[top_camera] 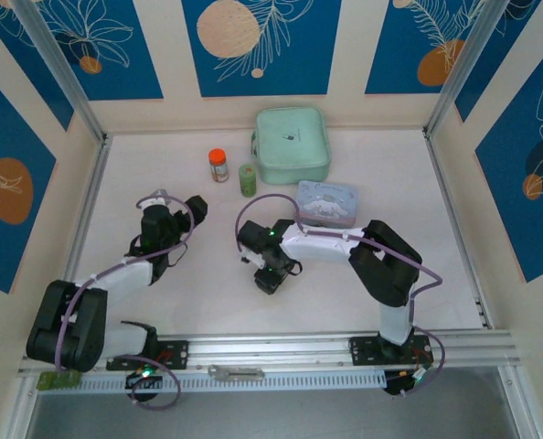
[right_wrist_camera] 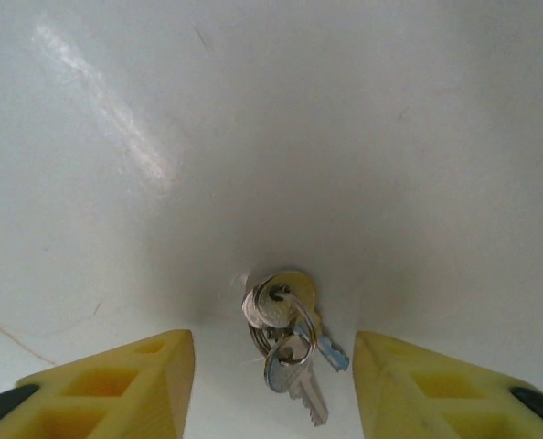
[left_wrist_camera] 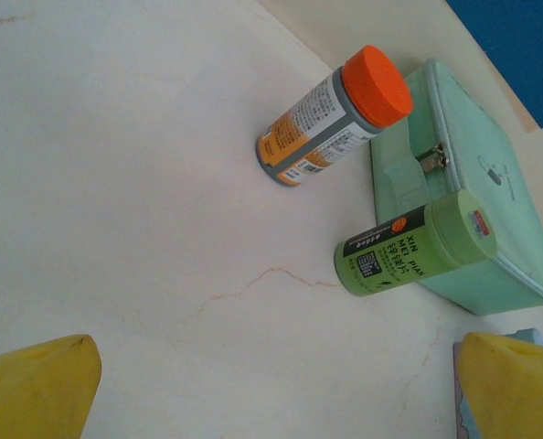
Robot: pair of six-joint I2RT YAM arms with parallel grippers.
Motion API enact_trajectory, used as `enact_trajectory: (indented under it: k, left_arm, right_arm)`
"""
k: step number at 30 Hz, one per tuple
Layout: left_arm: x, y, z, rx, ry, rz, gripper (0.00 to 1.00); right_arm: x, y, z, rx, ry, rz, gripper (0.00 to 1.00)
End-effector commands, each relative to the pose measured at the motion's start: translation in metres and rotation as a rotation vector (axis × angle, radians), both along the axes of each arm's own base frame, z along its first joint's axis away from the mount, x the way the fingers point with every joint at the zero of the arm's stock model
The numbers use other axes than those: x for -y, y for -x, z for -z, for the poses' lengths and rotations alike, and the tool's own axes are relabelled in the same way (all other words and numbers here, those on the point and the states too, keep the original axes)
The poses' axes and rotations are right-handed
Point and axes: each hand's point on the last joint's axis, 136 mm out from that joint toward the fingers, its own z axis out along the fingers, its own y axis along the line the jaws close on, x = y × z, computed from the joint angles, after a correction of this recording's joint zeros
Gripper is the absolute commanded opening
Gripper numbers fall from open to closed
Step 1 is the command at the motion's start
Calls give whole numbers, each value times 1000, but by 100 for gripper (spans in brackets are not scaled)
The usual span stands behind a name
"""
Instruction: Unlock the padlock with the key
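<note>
Key [right_wrist_camera: 296, 377] lies flat on the white bench [right_wrist_camera: 253, 110], grey, blade pointing toward the camera. It hangs on a small ring [right_wrist_camera: 285, 331] with a few other pieces. One is brassy and rounded at the far end of the bunch, and another has a blue tip. Too small to tell what the brassy piece is.

Right hand [right_wrist_camera: 270, 352] is over the bunch, its yellow fingers [right_wrist_camera: 116, 384] half closed to either side. The key sits in the gap between them and is touched by neither; the hand has hold of nothing. From the top view this hand is at mid-bench, pointing down, nearer than the blue tin [top_camera: 326, 203].

Left hand [left_wrist_camera: 271, 389] is well apart to the left, spread wide with nothing between its fingers. Its wrist view looks across bare bench to an orange-capped bottle [left_wrist_camera: 331, 114] and a green jar [left_wrist_camera: 418, 242], both upright. The jar stands just beside a mint zip case [left_wrist_camera: 477, 183], the bottle a little farther left. Case, bottle and jar are at the far side of the bench, with the tin near the case's right corner.
</note>
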Motion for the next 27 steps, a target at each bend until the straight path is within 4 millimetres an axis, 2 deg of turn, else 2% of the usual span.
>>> enact_trajectory:
  k: [1,8,11,14,15,20,24,27]
  left_arm:
    - [-5,3,-3,6,-12,-22,99]
    - [-1,5,-5,9,-1,3,99]
    - [6,4,-11,35,7,39,100]
    - [18,2,-24,84,25,106,100]
    - [23,2,-30,102,33,136,99]
    - [57,3,-52,160,81,296,98]
    - [93,13,-60,174,116,421,97]
    - [124,26,-56,152,145,517,95]
  right_arm:
    - [-7,0,4,-4,-4,3,41]
    - [-1,3,4,-26,-4,41,14]
    - [-3,-3,-8,-50,-67,111,7]
    - [-7,-24,-30,-48,-178,249,3]
    - [-10,-32,-40,-62,-235,303,0]
    - [-21,-65,-85,-154,-571,555,0]
    - [-20,-89,-108,-256,-827,736,0]
    - [-9,-106,-116,-312,-957,872,0]
